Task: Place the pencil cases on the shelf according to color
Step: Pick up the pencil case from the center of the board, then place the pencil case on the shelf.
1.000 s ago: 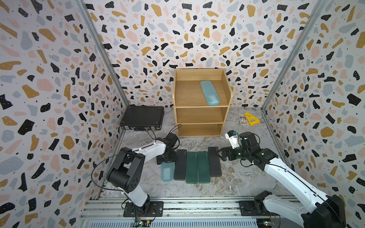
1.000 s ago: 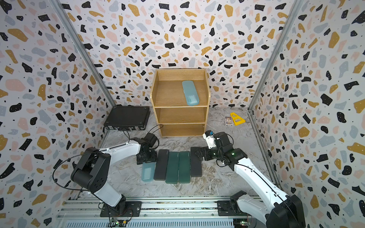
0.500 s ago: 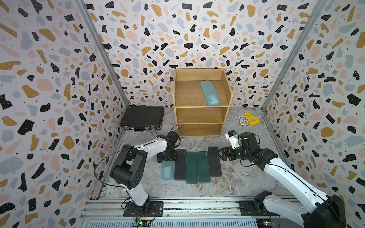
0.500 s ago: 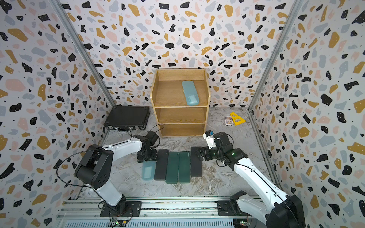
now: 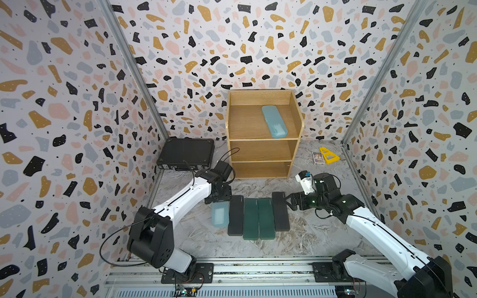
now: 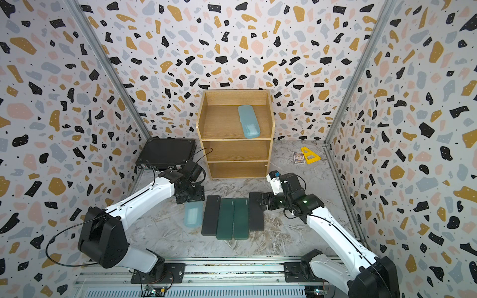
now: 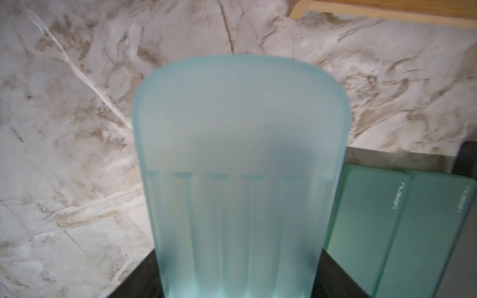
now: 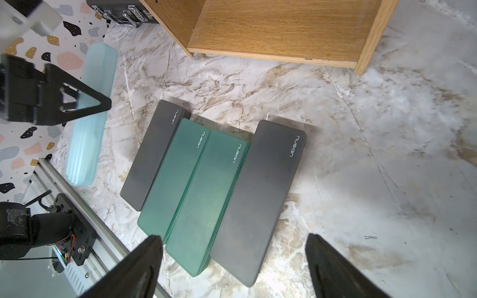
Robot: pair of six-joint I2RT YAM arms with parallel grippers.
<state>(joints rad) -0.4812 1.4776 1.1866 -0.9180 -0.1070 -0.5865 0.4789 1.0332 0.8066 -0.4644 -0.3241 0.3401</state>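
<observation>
At upper centre stands the shelf, one translucent light blue case on its top tier, likely marking blue's level. Below, on the worktop, two matte black cases flank two dark green cases. Frame-left of them the left end effector grips the second light blue case, presumably bound for its twin; the right end effector hangs open beside them.

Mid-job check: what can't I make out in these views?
Left gripper, its hold on the light blue case: covered by its wrist in both top views; blurred in the left wrist view.
Shelf, lower tiers' rear: hidden by boards above in both top views.
Card, print: too small in both top views.
</observation>
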